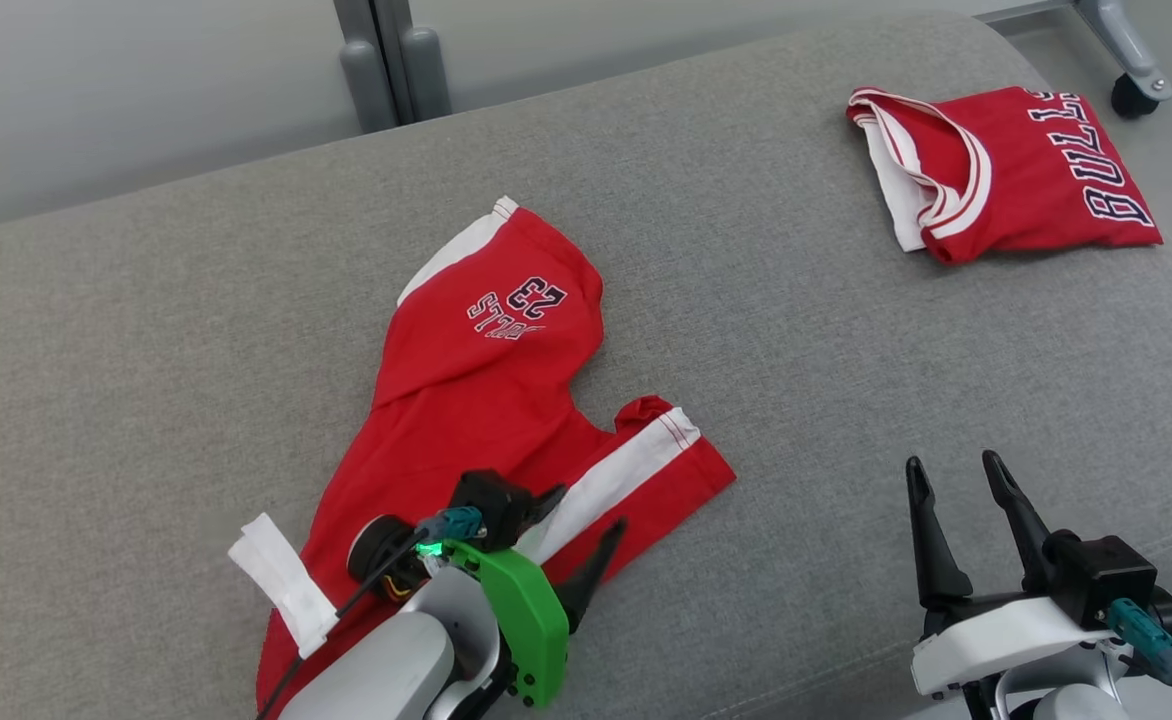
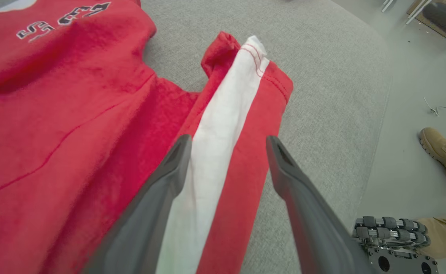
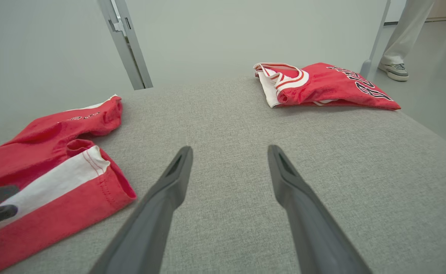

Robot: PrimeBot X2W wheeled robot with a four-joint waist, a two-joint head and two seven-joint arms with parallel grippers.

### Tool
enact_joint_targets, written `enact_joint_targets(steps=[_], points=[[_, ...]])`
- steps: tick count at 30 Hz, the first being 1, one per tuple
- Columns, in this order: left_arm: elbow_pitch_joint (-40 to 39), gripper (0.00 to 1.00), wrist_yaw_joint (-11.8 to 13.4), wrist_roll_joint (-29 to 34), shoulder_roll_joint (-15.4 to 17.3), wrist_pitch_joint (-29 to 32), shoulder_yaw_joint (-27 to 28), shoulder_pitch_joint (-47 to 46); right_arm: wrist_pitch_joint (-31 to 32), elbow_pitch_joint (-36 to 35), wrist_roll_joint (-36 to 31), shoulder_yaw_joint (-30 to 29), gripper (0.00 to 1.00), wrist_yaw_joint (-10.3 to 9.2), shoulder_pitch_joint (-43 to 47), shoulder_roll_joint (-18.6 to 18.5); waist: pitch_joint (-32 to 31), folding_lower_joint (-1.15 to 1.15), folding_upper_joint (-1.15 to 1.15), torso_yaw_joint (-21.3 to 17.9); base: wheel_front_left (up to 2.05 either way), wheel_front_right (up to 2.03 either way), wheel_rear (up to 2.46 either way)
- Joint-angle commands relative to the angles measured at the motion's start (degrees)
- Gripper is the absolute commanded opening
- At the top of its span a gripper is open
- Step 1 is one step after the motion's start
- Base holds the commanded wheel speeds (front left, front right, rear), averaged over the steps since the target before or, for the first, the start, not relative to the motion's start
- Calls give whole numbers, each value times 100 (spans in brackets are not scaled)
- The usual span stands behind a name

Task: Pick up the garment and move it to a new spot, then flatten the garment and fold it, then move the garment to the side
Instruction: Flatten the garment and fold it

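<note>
The garment, a pair of red shorts [image 1: 466,400] with white side stripes and a "23" print, lies spread and crumpled on the grey cushion [image 1: 796,350]. My left gripper [image 1: 586,510] is open low over the shorts' near leg. In the left wrist view its fingers [image 2: 227,139] straddle the white stripe [image 2: 215,125], with no cloth pinched between them. My right gripper [image 1: 952,462] is open over bare cushion, right of the shorts and well apart from them. The right wrist view has that gripper [image 3: 229,148] with the shorts' leg [image 3: 55,190] to its left.
A folded red jersey [image 1: 1016,175] with dark lettering lies at the cushion's far right. A white tag on my left arm's cable sticks out at the shorts' near left. The cushion's right edge drops to the floor, where a person's boot [image 2: 443,156] and a shoe [image 3: 396,70] stand.
</note>
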Motion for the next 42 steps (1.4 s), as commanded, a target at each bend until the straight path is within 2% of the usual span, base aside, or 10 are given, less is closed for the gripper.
enact_joint_targets(steps=[1,2,4,7,18,19,20,21,30,42], points=[[116,100,-29,-14,18,21,-44,-109,0,1,61,-12,100,-9,23,-8,97,0,0,-103,0,0,0],[185,100,-42,1,12,8,-60,-136,0,9,63,-14,100,-9,9,-7,97,0,0,-107,0,0,0],[322,46,-69,-53,-31,-11,-77,-155,0,18,62,-23,100,-9,-45,-8,90,0,0,-110,0,0,0],[480,0,-85,-21,-89,-85,-141,-214,0,13,76,-22,100,-9,-104,-8,65,0,0,-96,0,0,0],[140,0,28,345,-308,-318,-687,179,0,47,77,-34,100,-9,47,-9,-101,0,0,-52,0,0,0],[75,29,45,386,-320,-347,-755,225,0,53,84,-52,100,-9,52,-8,-94,0,0,-52,0,0,0],[44,79,80,433,-329,-385,-797,261,0,52,82,-51,100,-9,47,-8,-83,0,0,-53,0,0,0],[38,100,103,506,-343,-402,-870,306,0,53,80,-50,100,-9,38,-7,-71,0,0,-57,0,0,0],[-293,100,108,264,-434,-898,-782,564,0,37,15,-115,100,-9,117,-8,-154,0,0,19,0,0,0],[-1951,100,1520,358,466,-1354,1154,1781,0,-222,-269,-494,100,-9,434,-9,-730,0,0,825,0,0,0]])
